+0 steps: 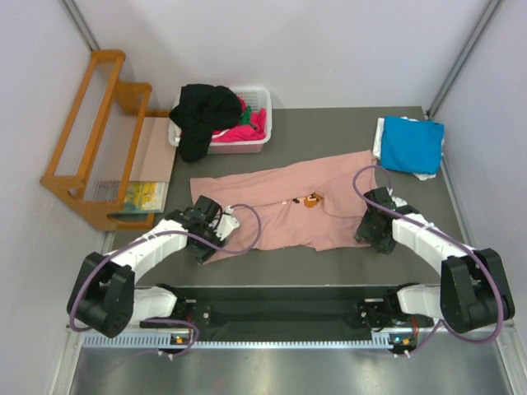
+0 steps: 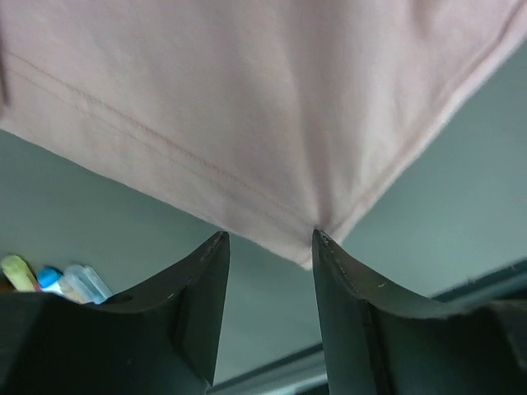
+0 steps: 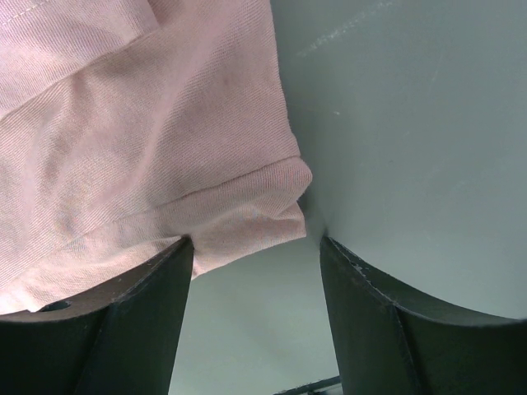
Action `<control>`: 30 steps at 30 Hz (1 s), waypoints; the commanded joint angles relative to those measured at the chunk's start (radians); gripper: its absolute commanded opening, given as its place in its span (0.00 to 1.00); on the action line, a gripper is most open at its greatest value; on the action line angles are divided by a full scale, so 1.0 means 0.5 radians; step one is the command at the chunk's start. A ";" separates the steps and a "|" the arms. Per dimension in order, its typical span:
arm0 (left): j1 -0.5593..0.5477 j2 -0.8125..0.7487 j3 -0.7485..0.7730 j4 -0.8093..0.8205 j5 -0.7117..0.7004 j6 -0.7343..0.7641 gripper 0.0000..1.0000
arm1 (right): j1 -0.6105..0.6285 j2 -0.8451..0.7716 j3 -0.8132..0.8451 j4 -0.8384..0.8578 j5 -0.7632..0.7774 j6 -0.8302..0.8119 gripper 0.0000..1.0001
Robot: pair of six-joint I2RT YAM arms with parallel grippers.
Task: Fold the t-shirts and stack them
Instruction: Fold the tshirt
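Across the middle of the dark grey table [image 1: 329, 132] lies the dusty salmon-pink cloth t-shirt [image 1: 280, 210], spread flat with its small orange-dark print facing up. The left gripper [image 1: 216, 224] sits low at the shirt's near-left corner. In the left wrist view its jaws stand partly apart around nothing but air, and the stitched corner of the hem [image 2: 309, 245] points into the gap, seemingly just brushing one fingertip [image 2: 323, 243], though contact is hard to confirm. The right gripper [image 1: 370, 228] is at the shirt's near-right edge, jaws also spread. A doubled-over hem fold [image 3: 276, 197] lies just ahead of the opening, beside the left finger [image 3: 177, 255]. The folded bright blue t-shirt [image 1: 412, 144] rests at the far right corner, and a black t-shirt [image 1: 202, 115] drapes over the white slatted plastic basket [image 1: 239, 146].
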State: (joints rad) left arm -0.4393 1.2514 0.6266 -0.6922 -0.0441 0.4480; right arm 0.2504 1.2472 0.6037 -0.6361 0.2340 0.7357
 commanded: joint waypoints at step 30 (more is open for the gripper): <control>0.004 0.194 0.097 -0.177 0.079 0.079 0.57 | -0.028 0.037 0.026 0.027 -0.023 0.023 0.65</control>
State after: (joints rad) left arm -0.4393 1.3060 0.7074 -0.8085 -0.0086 0.4648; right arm 0.2501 1.2488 0.6041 -0.6357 0.2340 0.7361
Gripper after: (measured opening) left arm 0.553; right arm 0.654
